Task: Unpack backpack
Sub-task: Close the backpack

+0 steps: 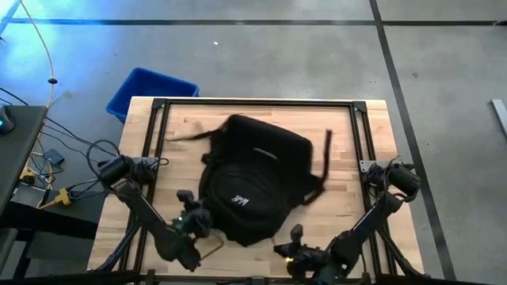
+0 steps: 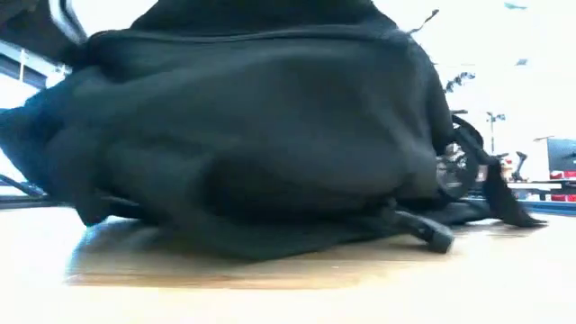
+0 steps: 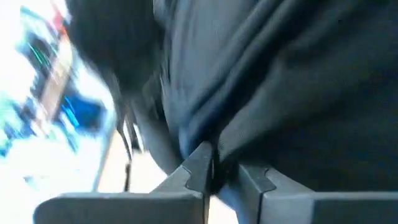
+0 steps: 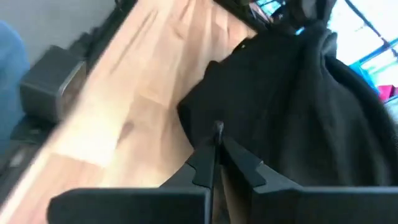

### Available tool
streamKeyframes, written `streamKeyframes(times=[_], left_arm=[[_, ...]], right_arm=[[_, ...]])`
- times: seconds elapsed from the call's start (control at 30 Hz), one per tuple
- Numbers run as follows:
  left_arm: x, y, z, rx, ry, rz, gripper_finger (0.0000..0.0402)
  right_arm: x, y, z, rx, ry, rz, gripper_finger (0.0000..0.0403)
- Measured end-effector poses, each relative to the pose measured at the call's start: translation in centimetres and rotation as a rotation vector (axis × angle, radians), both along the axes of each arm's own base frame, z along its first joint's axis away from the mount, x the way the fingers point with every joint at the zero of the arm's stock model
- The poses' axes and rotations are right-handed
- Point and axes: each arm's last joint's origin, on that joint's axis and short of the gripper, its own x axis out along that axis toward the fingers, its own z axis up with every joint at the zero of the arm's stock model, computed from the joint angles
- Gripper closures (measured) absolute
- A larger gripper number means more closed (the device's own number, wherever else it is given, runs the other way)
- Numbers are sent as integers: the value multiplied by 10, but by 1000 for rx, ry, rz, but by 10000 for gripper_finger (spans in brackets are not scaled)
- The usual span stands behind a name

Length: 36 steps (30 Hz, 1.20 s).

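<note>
The large soft black fabric backpack (image 1: 253, 178) lies mid-desk, long axis front to back; the left gripper (image 1: 196, 222) touches its near-left edge (jaws nearly together on fabric), nearer than the closed, empty right gripper (image 1: 297, 237).

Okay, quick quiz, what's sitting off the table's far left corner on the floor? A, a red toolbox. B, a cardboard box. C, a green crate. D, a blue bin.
D: the high view shows a blue bin on the floor beside the wooden table, beyond the backpack.
</note>
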Motion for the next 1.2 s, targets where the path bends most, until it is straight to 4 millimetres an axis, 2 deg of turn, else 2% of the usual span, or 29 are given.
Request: streamKeyframes(times=[0.1, 0.23, 0.37, 0.5, 0.6, 0.73, 1.0, 1.1, 1.2], left_arm=[[2, -7, 11, -169, -75, -1, 352], [20, -41, 14, -273, -211, -270, 332], [49, -72, 18, -263, -318, -562, 319], [77, -89, 16, -194, -433, -723, 304], [96, -87, 10, -180, -473, -762, 289], [117, -72, -20, -166, -374, -755, 265], [140, -45, -50, -223, -276, -677, 215], [143, -43, -58, -236, -252, -674, 215], [142, -41, -66, -236, -168, -661, 247]], right_arm=[[8, -10, -1, -22, 18, -26, 403], [17, -20, -2, 0, 45, -49, 403], [20, -22, -3, 17, 50, -55, 403], [20, -23, -2, 7, 38, -63, 403], [20, -23, -2, 3, 37, -64, 403], [18, -20, -2, -9, 32, -52, 403], [13, -15, -2, -6, 31, -36, 403], [12, -13, -1, -5, 23, -36, 403], [8, -10, -1, -2, 24, -28, 403]])
